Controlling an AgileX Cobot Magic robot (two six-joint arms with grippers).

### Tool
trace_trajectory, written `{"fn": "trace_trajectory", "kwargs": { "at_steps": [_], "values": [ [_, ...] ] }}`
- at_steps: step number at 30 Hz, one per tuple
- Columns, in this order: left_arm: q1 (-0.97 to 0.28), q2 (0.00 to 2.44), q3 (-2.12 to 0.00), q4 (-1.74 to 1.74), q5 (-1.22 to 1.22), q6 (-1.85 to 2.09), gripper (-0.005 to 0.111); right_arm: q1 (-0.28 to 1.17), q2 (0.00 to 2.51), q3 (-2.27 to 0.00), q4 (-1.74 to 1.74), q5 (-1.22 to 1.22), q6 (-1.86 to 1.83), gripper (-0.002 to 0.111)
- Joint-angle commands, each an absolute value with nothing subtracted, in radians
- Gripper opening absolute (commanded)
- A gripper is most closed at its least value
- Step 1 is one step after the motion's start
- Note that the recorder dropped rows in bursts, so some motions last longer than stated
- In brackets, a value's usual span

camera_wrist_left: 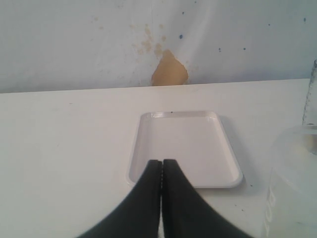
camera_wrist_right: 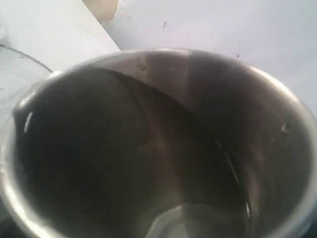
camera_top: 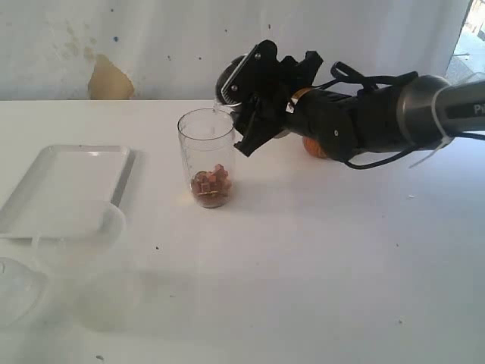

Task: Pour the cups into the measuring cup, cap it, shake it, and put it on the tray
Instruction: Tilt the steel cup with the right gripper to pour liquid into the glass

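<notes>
The clear measuring cup (camera_top: 205,155) stands upright mid-table with reddish-brown pieces (camera_top: 211,186) in its bottom. My right gripper (camera_top: 248,97) is shut on the steel tumbler (camera_top: 229,82), which lies tipped on its side with its mouth over the measuring cup's rim. In the right wrist view the tumbler's dark inside (camera_wrist_right: 163,148) fills the frame and hides the fingers. The brown wooden cup (camera_top: 314,147) shows only partly behind the right arm. The white tray (camera_top: 64,186) lies at the left. My left gripper (camera_wrist_left: 161,164) is shut on nothing, held high and well back from the tray (camera_wrist_left: 185,144).
A wide frosted translucent container (camera_top: 79,227) sits at the near left by the tray's corner, and it also shows beside my left gripper as a frosted wall (camera_wrist_left: 292,188). A white wall with a brown patch (camera_top: 110,80) backs the table.
</notes>
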State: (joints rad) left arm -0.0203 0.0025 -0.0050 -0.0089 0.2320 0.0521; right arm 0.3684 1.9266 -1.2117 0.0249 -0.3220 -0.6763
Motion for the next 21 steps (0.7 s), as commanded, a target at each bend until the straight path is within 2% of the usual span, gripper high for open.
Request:
{"fn": "trace_trajectory", "kwargs": {
  "at_steps": [1,21],
  "values": [
    [-0.023,0.0,0.0,-0.007,0.232,0.05,0.001,0.367,1.91,-1.227,0.022,-0.42,-0.735,0.0],
    [-0.023,0.0,0.0,-0.007,0.232,0.05,0.001,0.367,1.911,-1.282,0.026,-0.407,-0.764,0.0]
  ]
}}
